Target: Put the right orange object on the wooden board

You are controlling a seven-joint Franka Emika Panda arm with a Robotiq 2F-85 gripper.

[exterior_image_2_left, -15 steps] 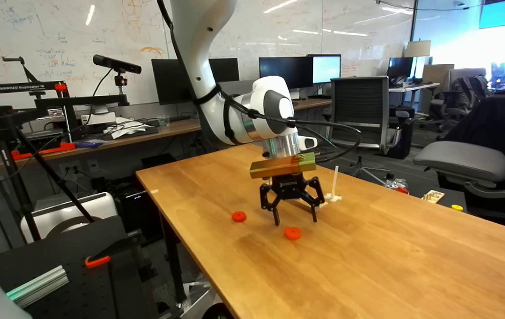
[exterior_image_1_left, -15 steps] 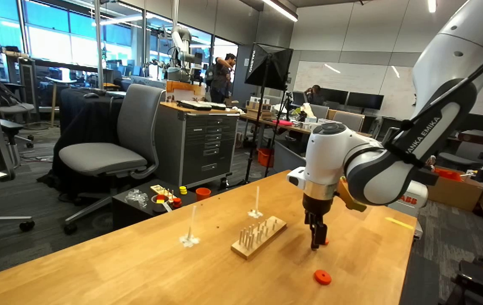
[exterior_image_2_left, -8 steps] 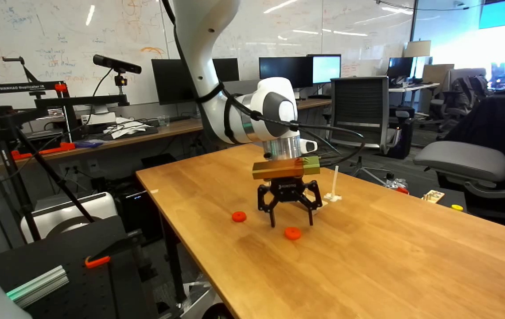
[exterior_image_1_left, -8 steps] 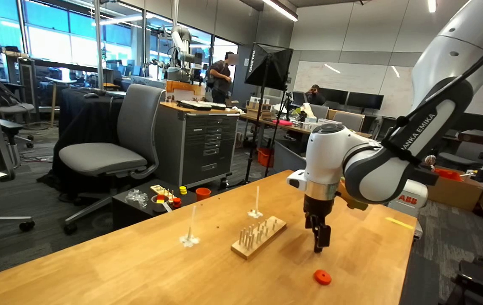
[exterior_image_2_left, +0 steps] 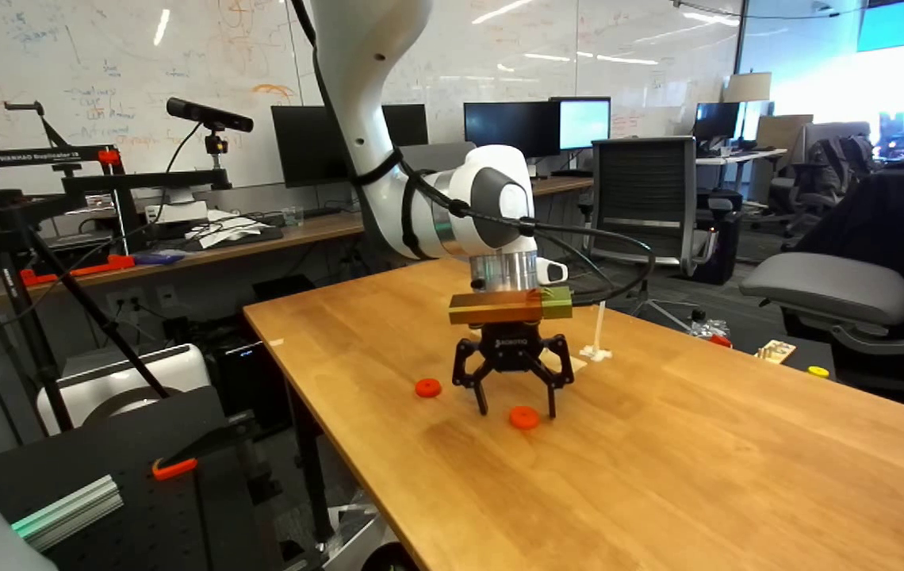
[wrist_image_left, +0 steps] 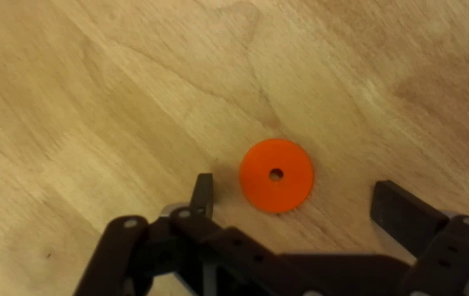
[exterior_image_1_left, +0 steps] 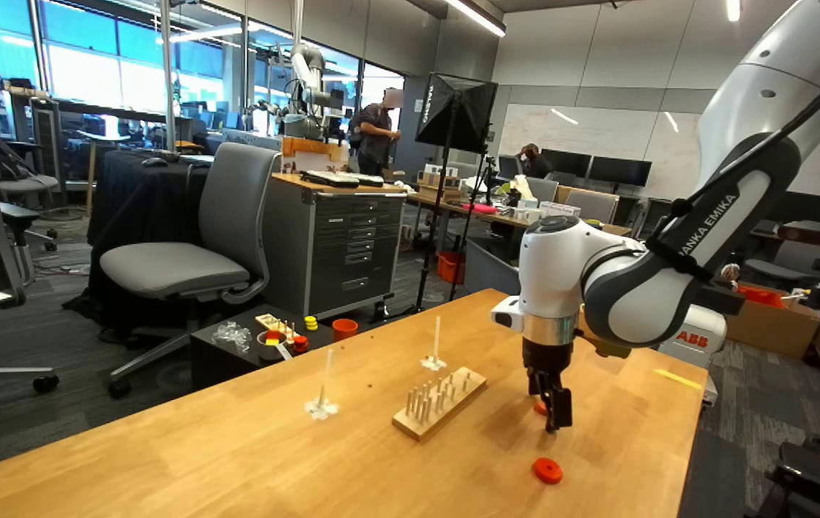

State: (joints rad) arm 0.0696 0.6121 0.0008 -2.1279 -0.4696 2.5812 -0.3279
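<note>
"Listing item one: black two-fingered mechanical claw (exterior_image_2_left: pixel 518 414). Condition?"

"Fingers (wrist_image_left: pixel 403 218) spread wide, nothing gripped. Poised low over the large light wooden tabletop (exterior_image_2_left: pixel 737 444); exact clearance not legible."

"Reason for the spread?"

"Presumably to let one finger pass down each side of item two: small round red-orange disc (exterior_image_2_left: pixel 523 418), central hole, right-hand of a pair in an exterior view. Lies flat on the tabletop, between the fingers in the wrist view, touched by neither. Taken as the piece the task asks for."

"Centred?"

"No. Nearer one finger. Unless the claw shifts first, closing would likely have that finger meet the rim early and nudge the disc along."

"Item three?"

"Pale rectangular wooden board (exterior_image_1_left: pixel 446 405), thin upright pegs (exterior_image_1_left: pixel 426 409). Stands on the tabletop, apart from the disc, no disc on it; placing not yet done. The hole, one would guess, is there to suit a peg, so lying flat, hole up, is a handy pose."

"Item four?"

"Second round red-orange disc (exterior_image_1_left: pixel 547 470), look-alike. Lies outside the fingers' span; no part in this errand, by my reading, since only the right-hand one is wanted."
</note>
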